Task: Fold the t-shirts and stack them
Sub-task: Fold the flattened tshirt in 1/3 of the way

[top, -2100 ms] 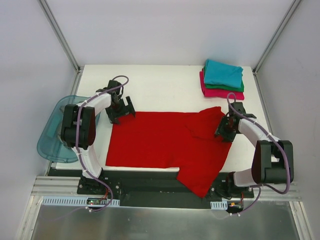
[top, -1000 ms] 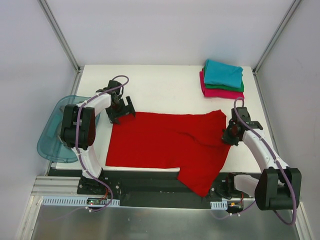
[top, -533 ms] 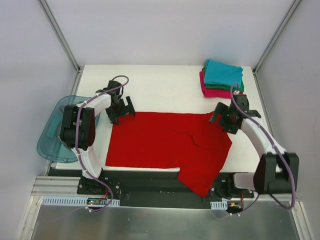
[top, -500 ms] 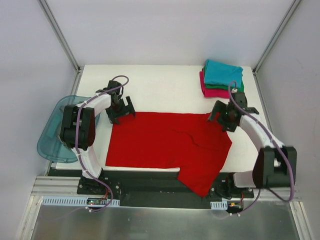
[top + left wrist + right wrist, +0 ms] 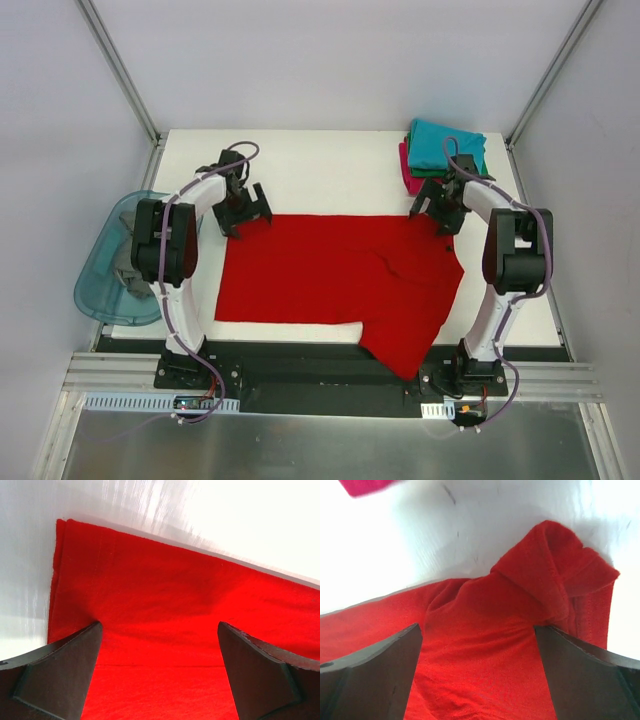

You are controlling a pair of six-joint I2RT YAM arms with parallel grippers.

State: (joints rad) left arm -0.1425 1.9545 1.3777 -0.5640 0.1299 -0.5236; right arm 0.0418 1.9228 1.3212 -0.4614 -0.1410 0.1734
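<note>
A large red t-shirt (image 5: 330,270) lies spread across the white table (image 5: 320,165), its near right part hanging over the front edge. My left gripper (image 5: 245,208) is open over the shirt's far left corner (image 5: 75,545), with only red cloth below its wide jaws (image 5: 157,630). At the far right corner my right gripper (image 5: 437,212) is also open, holding nothing. Its fingers (image 5: 478,630) straddle a bunched red fold (image 5: 555,575). Folded teal (image 5: 447,145), green and magenta t-shirts (image 5: 415,182) are stacked at the back right.
A translucent blue tub (image 5: 105,265) hangs off the table's left edge, with something dark inside it. The stack's magenta edge (image 5: 365,485) shows just beyond the right gripper. White walls and metal frame posts enclose the table.
My right gripper opened, let go of the red shirt's right corner and moved away toward the stack. The corner now lies on the table. The left gripper shifted slightly farther back.
</note>
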